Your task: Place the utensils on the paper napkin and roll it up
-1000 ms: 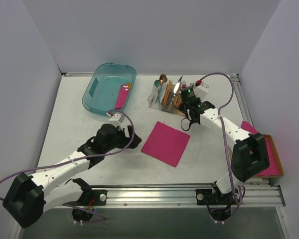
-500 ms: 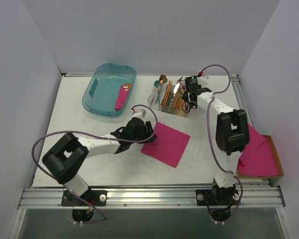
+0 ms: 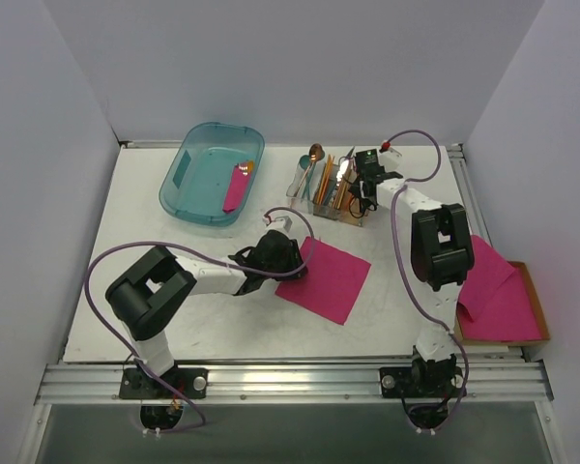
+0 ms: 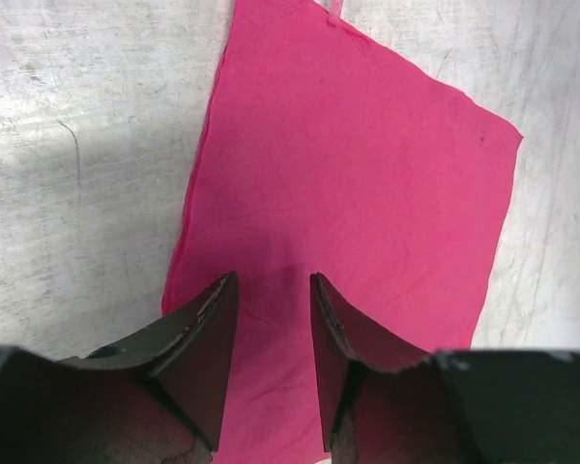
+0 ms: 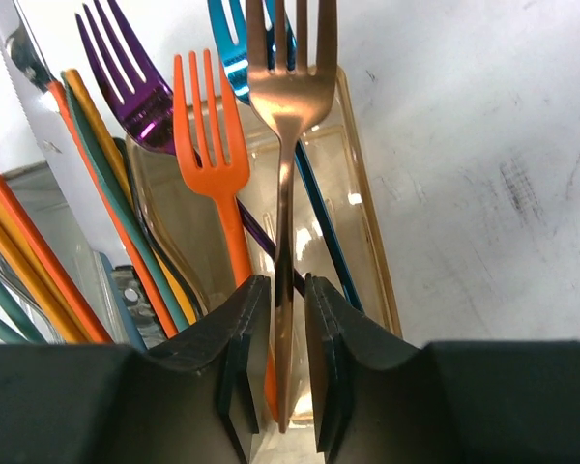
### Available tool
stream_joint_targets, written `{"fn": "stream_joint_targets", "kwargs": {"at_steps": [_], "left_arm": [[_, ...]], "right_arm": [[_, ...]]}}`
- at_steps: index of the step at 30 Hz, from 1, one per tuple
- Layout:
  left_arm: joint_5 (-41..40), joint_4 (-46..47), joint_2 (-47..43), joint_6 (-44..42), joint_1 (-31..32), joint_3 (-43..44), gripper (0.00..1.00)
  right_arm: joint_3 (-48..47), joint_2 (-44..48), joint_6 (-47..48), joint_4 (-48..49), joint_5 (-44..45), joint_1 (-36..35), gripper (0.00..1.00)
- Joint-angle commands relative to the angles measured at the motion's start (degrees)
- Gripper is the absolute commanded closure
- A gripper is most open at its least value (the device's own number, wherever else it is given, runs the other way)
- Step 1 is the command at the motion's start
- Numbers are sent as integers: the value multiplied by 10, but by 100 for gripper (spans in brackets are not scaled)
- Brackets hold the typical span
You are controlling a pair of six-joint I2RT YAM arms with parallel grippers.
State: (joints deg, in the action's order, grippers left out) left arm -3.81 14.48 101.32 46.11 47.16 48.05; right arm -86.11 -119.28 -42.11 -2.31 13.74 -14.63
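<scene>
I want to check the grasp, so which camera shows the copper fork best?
Right wrist: the copper fork fills the frame, handle between the right fingers. Top external shows only crowded cutlery there; left wrist misses it.

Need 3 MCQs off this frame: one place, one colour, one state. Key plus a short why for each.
1. The left gripper is over:
A) a plate
B) the paper napkin
C) a cup

2. What colour is the fork between the fingers of the right gripper?
A) purple
B) blue
C) copper

3. The paper napkin is:
A) flat and unrolled, no utensil on it
B) rolled into a tube
C) crumpled into a ball

Key:
1 B, the left wrist view shows the pink sheet under its fingers.
2 C, the copper handle runs down between the fingers.
3 A, the top view shows a flat open square.
</scene>
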Motion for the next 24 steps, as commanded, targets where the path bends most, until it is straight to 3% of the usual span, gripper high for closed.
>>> {"fn": "stream_joint_targets", "kwargs": {"at_steps": [1,10,19,24], "left_arm": [[6,15,7,-9,5,14,56],[21,-57,-2,-57,-3,23,58],[99,-66,4,-134,-72,16,54],[138,-119,24,-193,-88,64,52]], "right_arm": [[-25,-10,-9,13,28,3,79],[-22,-10,2,20,26,7,100],[-11,41,40,46,37,5,100],[-16,64,59,59,33,7,100]]}}
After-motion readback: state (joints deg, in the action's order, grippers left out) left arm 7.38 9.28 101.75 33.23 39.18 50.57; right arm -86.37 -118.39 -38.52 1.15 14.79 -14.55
